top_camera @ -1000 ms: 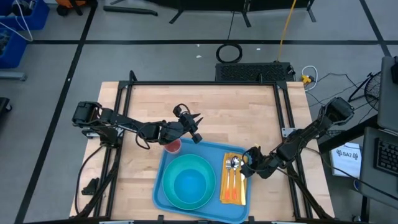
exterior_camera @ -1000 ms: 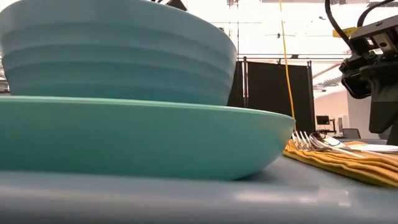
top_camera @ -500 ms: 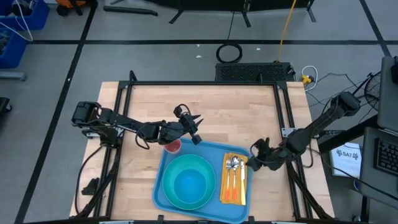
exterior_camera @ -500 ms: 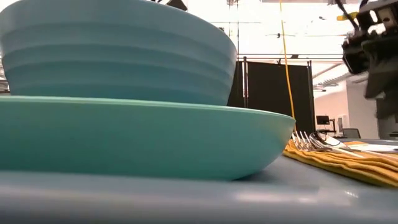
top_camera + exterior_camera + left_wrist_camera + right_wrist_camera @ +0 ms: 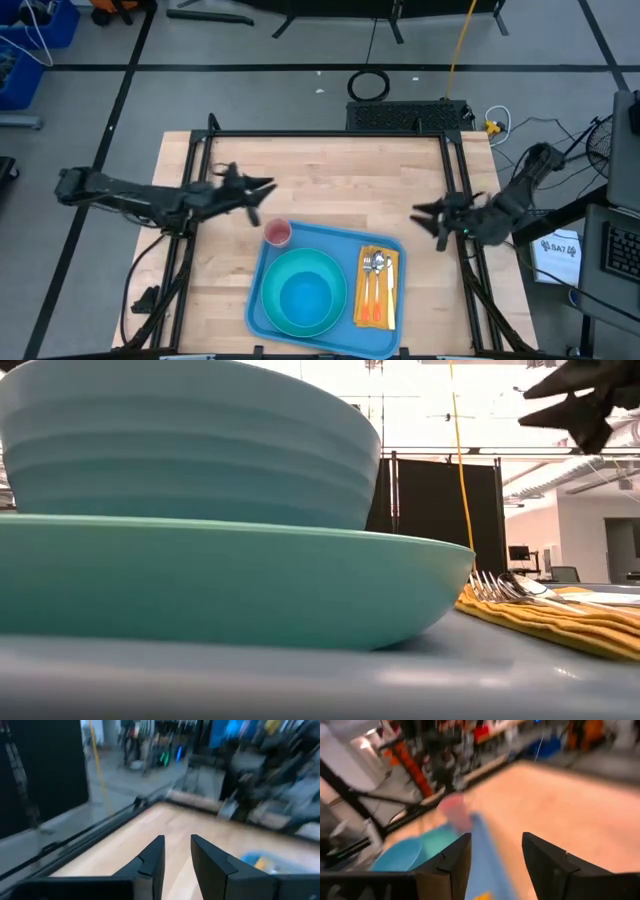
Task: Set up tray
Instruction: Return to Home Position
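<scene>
The blue tray (image 5: 330,245) lies at the table's near edge. On it a teal bowl (image 5: 190,440) sits in a teal plate (image 5: 230,580). To their right a yellow napkin (image 5: 377,290) carries a fork, a spoon and a knife. A pink cup (image 5: 277,233) stands upright at the tray's far left corner. My left gripper (image 5: 262,195) hovers open left of the cup, with nothing between its fingers (image 5: 176,840). My right gripper (image 5: 425,225) hovers open beyond the tray's right side, also empty (image 5: 496,840).
Bare wooden tabletop (image 5: 340,180) stretches behind the tray. A black frame (image 5: 330,133) runs along the table's far and side edges. A coiled cable (image 5: 368,85) and a black mat (image 5: 405,115) lie on the floor beyond.
My left gripper has drawn back from beside the pink cup toward the table's left edge. My right gripper has risen from beside the napkin, rolled, and gone toward the right edge. The cup, napkin and dishes have stayed in place.
</scene>
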Robot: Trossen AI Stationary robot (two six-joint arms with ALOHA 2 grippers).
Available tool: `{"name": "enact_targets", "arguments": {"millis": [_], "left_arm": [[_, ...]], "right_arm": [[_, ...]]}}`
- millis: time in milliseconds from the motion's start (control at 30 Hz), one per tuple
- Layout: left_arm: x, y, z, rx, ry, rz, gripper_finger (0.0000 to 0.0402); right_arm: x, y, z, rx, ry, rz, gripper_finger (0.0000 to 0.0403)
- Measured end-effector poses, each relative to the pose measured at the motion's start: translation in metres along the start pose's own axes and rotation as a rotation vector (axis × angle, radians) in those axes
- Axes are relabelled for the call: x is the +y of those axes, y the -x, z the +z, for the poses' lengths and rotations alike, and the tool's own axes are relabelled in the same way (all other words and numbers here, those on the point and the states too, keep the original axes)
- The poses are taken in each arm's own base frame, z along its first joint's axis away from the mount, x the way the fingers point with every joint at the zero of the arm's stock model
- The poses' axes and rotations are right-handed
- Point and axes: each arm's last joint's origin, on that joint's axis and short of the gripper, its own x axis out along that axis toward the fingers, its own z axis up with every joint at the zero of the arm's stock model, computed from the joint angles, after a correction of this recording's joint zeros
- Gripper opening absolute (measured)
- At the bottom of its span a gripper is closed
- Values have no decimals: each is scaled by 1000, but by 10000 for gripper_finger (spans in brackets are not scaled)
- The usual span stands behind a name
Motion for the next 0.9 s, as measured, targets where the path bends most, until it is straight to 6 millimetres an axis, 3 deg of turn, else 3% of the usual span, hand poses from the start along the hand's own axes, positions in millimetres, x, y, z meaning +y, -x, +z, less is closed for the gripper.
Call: {"name": "enact_targets", "arguments": {"millis": [167,367,567,767,900], "left_arm": [[25,39,-25,-133,153,-99,97],[42,59,-61,-165,220,-185,97],[44,65,-77,-128,231,-273,97],[40,66,-85,-26,158,-455,97],[37,68,-91,43,126,-562,97]], "right_arm": [[-14,18,21,-180,155,-56,167],[-21,25,32,-236,332,-89,167],[-25,17,10,-262,401,-42,167],[-31,10,-15,-380,380,183,167],[-34,13,-17,-500,369,326,167]]}}
